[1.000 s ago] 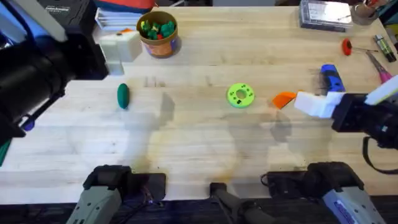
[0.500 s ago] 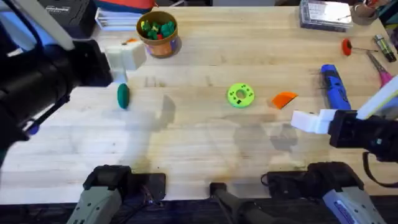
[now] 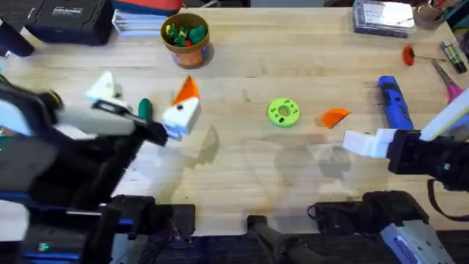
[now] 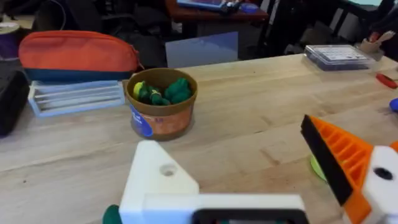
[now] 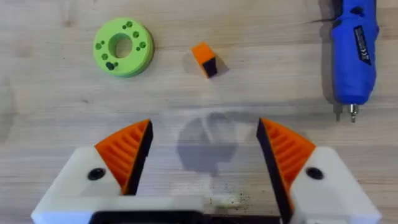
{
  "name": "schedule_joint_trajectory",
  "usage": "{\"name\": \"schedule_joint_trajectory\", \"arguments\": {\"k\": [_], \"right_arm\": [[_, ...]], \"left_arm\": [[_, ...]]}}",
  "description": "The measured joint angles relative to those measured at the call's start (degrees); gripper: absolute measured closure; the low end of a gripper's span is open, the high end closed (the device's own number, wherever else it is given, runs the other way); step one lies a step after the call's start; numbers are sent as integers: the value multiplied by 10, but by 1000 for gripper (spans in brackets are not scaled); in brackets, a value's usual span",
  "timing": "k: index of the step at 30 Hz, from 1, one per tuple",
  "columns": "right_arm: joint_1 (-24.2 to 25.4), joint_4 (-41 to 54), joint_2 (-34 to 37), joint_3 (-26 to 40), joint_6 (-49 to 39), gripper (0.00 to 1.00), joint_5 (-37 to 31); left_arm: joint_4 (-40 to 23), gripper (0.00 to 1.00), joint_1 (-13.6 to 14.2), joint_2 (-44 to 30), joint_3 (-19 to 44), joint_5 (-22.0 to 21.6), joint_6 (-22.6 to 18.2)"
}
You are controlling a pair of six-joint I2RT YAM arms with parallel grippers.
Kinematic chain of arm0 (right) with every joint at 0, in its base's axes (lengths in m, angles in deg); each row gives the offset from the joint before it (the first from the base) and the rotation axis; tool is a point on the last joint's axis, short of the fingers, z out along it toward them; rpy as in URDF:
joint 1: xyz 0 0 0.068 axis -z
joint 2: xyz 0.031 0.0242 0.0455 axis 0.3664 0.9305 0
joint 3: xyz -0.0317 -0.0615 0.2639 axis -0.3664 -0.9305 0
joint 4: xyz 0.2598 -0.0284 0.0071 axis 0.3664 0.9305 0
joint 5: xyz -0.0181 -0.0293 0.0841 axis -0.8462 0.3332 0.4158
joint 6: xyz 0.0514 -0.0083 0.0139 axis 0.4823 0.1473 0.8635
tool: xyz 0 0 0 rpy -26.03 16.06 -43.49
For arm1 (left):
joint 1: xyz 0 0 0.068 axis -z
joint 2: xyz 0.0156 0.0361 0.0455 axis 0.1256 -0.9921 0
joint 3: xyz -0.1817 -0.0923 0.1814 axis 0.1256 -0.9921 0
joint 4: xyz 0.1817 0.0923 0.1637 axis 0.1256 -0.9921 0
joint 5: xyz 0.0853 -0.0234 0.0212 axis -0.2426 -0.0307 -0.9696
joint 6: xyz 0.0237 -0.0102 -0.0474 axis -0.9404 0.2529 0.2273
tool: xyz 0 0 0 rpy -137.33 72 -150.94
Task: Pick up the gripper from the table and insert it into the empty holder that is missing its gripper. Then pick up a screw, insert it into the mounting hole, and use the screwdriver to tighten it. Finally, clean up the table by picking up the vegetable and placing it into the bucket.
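Near the bench's right edge, right gripper [image 5: 205,155] hovers spread beside blue cylindrical screwdriver [image 3: 392,101]; left gripper [image 3: 143,103] apparently spread by dark-green oval vegetable [image 3: 145,108].

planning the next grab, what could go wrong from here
1. The orange wedge is small and lies flat ahead of the open right gripper; the fingers may push it along the table rather than grip it.
2. The screwdriver lies close beside the right arm and could be knocked and roll.
3. The open left gripper hangs close by the vegetable and might nudge it.
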Motion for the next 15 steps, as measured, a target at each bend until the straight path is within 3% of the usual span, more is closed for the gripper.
{"name": "schedule_joint_trajectory", "arguments": {"k": [6, 10, 15], "right_arm": [[0, 0, 0, 0, 0, 7, 0], [0, 0, 0, 0, 0, 7, 0], [0, 0, 0, 0, 0, 7, 0]], "left_arm": [[11, 15, 0, 84, -77, 22, 21], [33, 15, 0, 91, -98, 32, 28], [104, 15, 0, 91, -143, 63, 32]]}}
